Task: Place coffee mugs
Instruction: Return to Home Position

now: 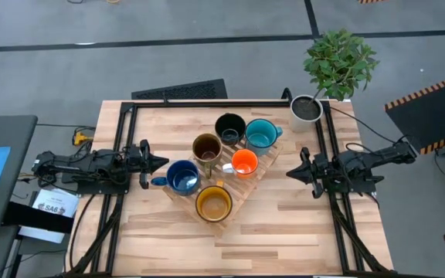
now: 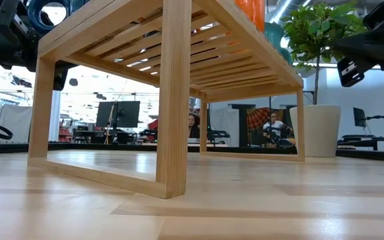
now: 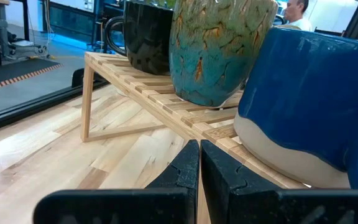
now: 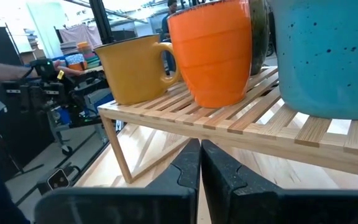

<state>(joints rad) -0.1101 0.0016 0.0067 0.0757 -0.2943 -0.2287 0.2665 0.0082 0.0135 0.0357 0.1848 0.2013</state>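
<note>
The only writing in view is dark lettering on a white card (image 1: 55,204) at the lower left of the high view, beside the left arm's base; it is too small to read with certainty.

A potted plant (image 1: 340,60) in a white pot (image 1: 306,109) stands at the table's (image 1: 284,232) upper right corner. In the low view, people sit at desks in the room behind.

All six mugs stand upright on a slatted wooden shelf (image 1: 242,189) set at an angle in the middle of the table. The black mug (image 1: 230,127) and teal mug (image 1: 261,133) are uppermost. The olive-brown mug (image 1: 206,147) and orange mug (image 1: 244,163) are below them. The dark blue mug (image 1: 182,177) and yellow mug (image 1: 214,204) are lowest.

Both arms lie low and level at the table's sides, pointing inward at the shelf. The left gripper (image 1: 159,163) is just beside the dark blue mug without touching it. The right gripper (image 1: 289,173) is near the shelf's right end. Each wrist view shows its fingers pressed together, holding nothing.
</note>
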